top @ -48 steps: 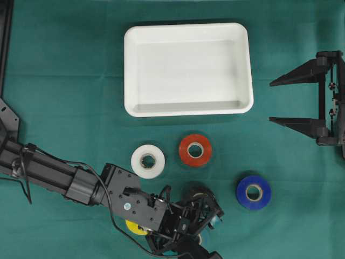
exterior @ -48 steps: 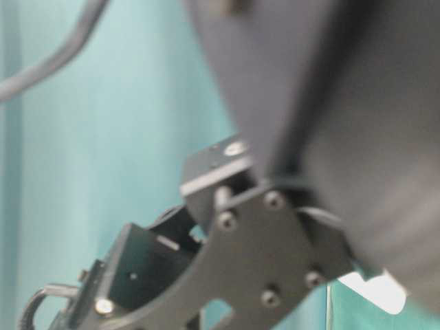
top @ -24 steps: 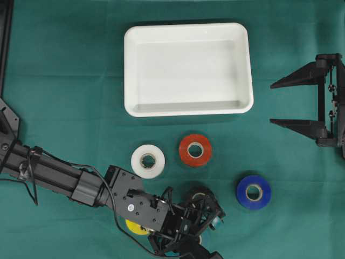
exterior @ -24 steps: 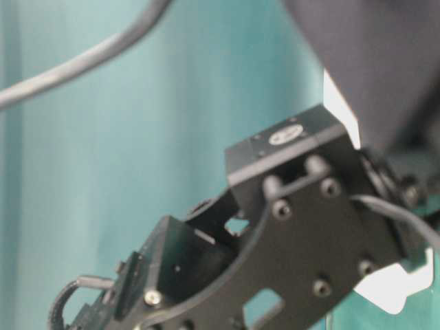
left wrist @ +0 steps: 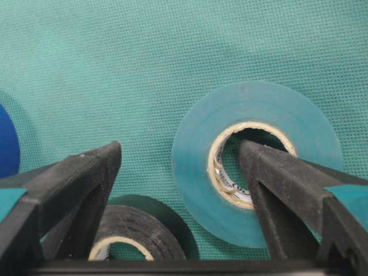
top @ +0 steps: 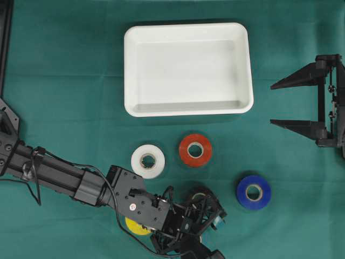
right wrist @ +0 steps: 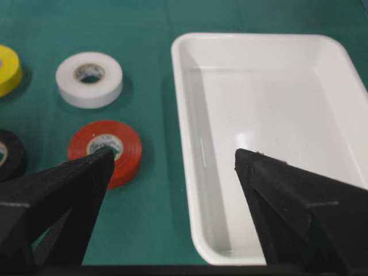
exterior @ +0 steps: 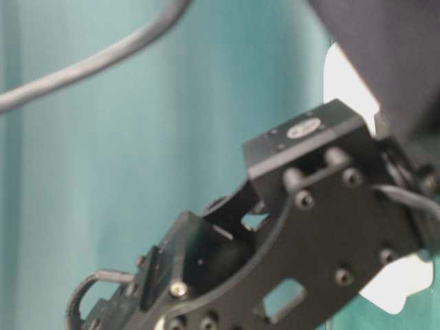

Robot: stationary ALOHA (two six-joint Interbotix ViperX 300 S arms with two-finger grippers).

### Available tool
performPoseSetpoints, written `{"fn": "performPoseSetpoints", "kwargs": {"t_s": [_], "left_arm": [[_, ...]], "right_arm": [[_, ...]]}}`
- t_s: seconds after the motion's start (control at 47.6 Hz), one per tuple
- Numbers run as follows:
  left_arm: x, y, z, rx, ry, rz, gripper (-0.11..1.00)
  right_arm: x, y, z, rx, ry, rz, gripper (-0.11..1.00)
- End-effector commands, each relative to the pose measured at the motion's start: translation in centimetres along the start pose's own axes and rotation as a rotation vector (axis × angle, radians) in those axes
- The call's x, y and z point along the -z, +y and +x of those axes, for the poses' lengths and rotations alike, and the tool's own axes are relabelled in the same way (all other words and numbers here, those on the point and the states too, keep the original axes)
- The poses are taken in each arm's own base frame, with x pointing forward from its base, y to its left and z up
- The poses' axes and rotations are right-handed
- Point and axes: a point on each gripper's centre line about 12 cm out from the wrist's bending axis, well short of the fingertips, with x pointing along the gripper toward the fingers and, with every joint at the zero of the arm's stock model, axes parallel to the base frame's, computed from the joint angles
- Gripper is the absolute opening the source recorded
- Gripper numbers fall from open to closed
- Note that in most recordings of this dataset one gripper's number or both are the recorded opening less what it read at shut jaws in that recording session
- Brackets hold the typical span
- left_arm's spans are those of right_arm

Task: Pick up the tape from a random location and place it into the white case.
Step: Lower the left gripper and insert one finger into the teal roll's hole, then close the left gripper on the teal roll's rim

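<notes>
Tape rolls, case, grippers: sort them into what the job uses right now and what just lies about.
In use:
- green tape roll, one finger of the open left gripper in its core
- white case, holding nothing

Lying about:
- white roll
- red roll
- blue roll
- black roll
- yellow roll
- right gripper, open, parked

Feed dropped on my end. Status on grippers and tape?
Left gripper open, straddling the teal tape roll, one finger in its core. Right gripper open, idle. White plastic case empty. Black tape roll close beside.
</notes>
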Motion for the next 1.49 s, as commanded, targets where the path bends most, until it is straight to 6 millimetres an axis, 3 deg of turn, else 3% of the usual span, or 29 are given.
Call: {"fn": "performPoseSetpoints", "kwargs": {"t_s": [0.0, 0.189, 0.252, 0.315, 0.504, 1.092, 1.47], "left_arm": [[-0.5, 0.9, -0.7, -0.022, -0.022, -0.005, 0.97], [-0.4, 0.9, -0.8, -0.018, -0.017, -0.009, 0.95], [-0.4, 0.8, -0.8, -0.017, -0.014, -0.009, 0.90], [-0.4, 0.7, -0.7, -0.013, -0.011, -0.008, 0.78], [-0.2, 0.5, -0.8, -0.009, -0.009, -0.010, 0.23], [-0.3, 0.4, -1.2, 0.000, -0.002, -0.029, 0.22], [-1.8, 0.8, -4.4, -0.005, -0.019, -0.027, 0.22]], "right_arm": [[-0.3, 0.1, 0.1, -0.002, -0.006, -0.008, 0.92], [-0.3, 0.0, 0.1, -0.001, -0.009, -0.012, 0.92], [-0.3, 0.1, 0.1, -0.002, -0.009, -0.013, 0.92], [-0.3, 0.1, 0.1, -0.002, -0.009, -0.013, 0.92], [-0.3, 0.0, 0.1, 0.000, -0.008, -0.011, 0.92], [-0.4, 0.1, 0.0, -0.002, -0.014, -0.011, 0.92], [-0.9, 0.1, -0.4, -0.004, -0.035, -0.010, 0.92]]}}
